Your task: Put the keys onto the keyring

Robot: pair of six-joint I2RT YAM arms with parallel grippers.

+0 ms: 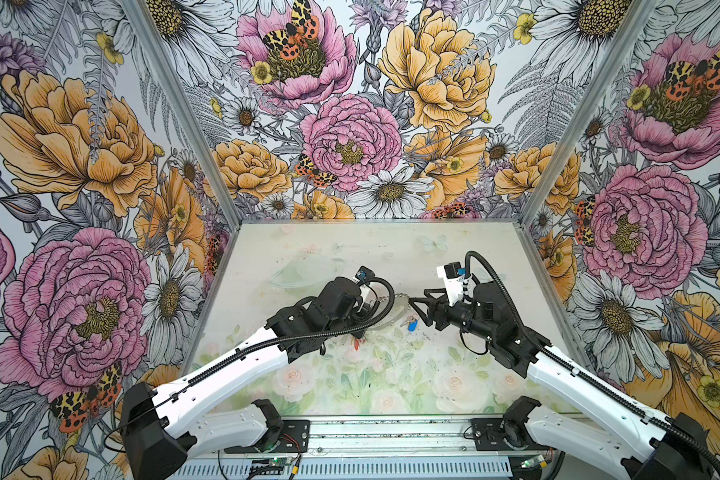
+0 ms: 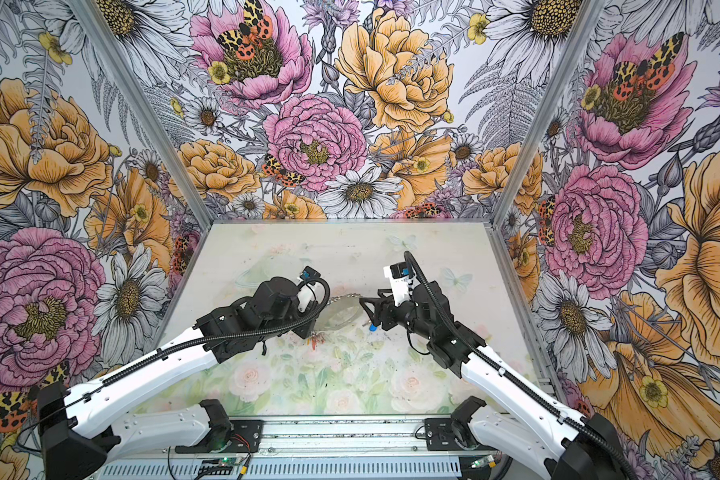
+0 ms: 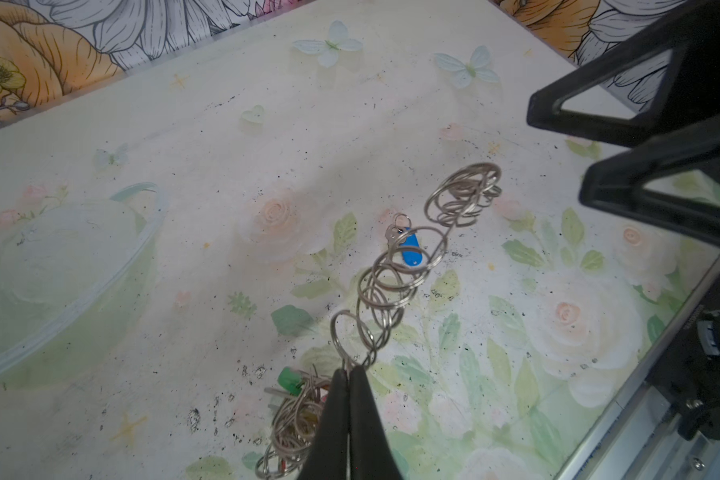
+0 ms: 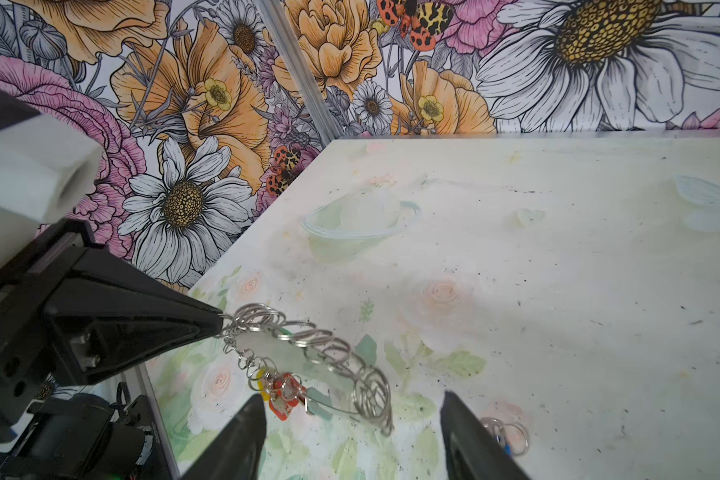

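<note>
Grey metal keyring [image 3: 391, 286] was clamped by the left gripper [image 3: 350, 376]. The right gripper [image 4: 354, 397] stood with jaws apart, a blue key [image 3: 410, 249] lying just beside it.

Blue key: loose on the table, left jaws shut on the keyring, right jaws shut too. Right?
No: the right gripper has open jaws, an end of the keyring in front of them; the right wrist view shows it. The rest holds: blue key loose, left gripper shut on the keyring.
</note>
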